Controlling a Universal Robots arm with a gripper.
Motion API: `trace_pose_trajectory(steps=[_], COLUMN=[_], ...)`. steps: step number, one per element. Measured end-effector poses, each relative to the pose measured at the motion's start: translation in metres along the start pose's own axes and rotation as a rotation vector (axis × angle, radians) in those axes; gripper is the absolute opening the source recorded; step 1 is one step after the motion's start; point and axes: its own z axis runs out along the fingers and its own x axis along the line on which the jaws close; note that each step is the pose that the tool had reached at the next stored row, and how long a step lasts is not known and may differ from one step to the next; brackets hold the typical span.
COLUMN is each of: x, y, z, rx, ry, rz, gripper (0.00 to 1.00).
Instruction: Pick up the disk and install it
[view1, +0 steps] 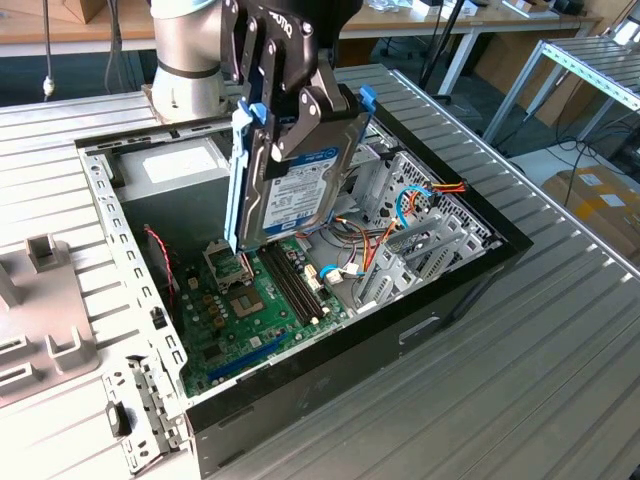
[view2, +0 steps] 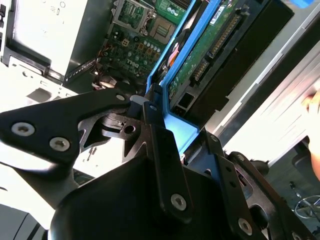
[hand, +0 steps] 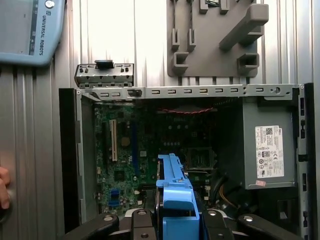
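Right now the gripper (view1: 296, 116) is clamped on the disk (view1: 296, 190), which hangs on edge and tilted above the open PC case (view1: 330, 372). Its lower end is over the motherboard (view1: 250, 312), clear of the case walls. The metal drive cage (view1: 425, 225) is near, toward the exterior view's right, w/ a gap between. Exterior view gives the disk's white-and-blue label; second wrist view gives its green circuit-board underside; first wrist view adds a blue side rail (hand: 175, 200), the grey power supply (hand: 265, 145) w/ white sticker, and a person's hand (hand: 3, 187) beside the case

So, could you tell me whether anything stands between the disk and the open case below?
Nothing visible does: the gripper holds the disk on edge above the motherboard; coloured cables lie beside it.
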Motion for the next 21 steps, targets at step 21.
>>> trace_pose_trajectory(steps=[21], x=[0.0076], y=[-0.0117], z=[0.0007], rx=[0.0000], ry=[-0.0001], rz=[0.000], gripper=[0.37])
